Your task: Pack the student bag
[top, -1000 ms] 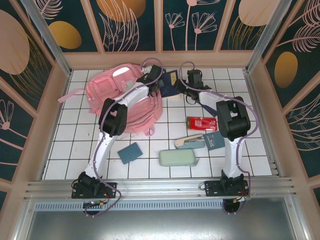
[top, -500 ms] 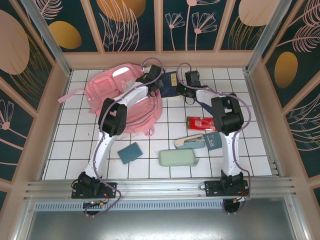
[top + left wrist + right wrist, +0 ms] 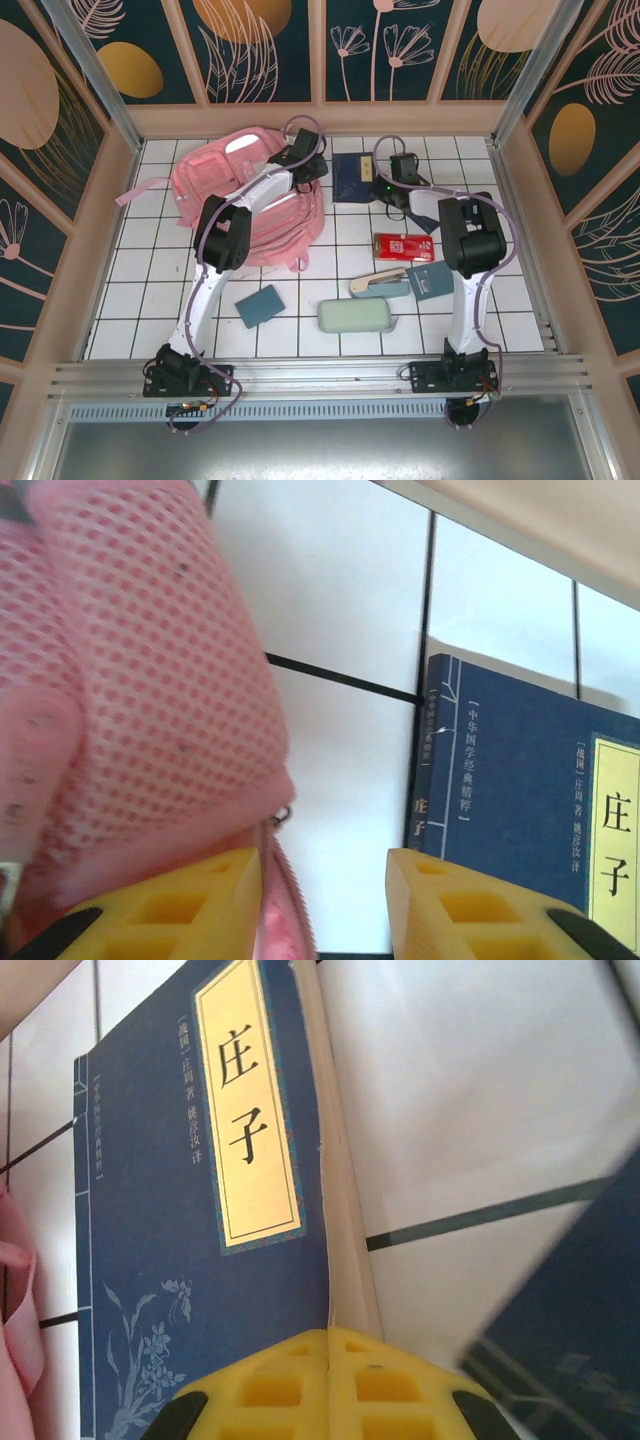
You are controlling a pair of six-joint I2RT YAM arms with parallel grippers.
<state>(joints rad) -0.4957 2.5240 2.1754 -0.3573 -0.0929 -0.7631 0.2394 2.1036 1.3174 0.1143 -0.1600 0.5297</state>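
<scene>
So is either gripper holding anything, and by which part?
Cannot tell: right gripper shut at page edge of blue book. Left gripper open, student bag against one finger.

1. Student bag (image 3: 240, 195): pink, slumped at the far left of the white tiled table (image 3: 130, 300);
2. Left gripper (image 3: 314, 170): at the bag's right edge; right gripper (image 3: 383, 188): at the right edge of the dark blue book (image 3: 352, 177) beside the bag;
3. Red packet (image 3: 403, 246), green case (image 3: 357, 316) and teal notebook (image 3: 261, 305): nearer the arm bases.
</scene>
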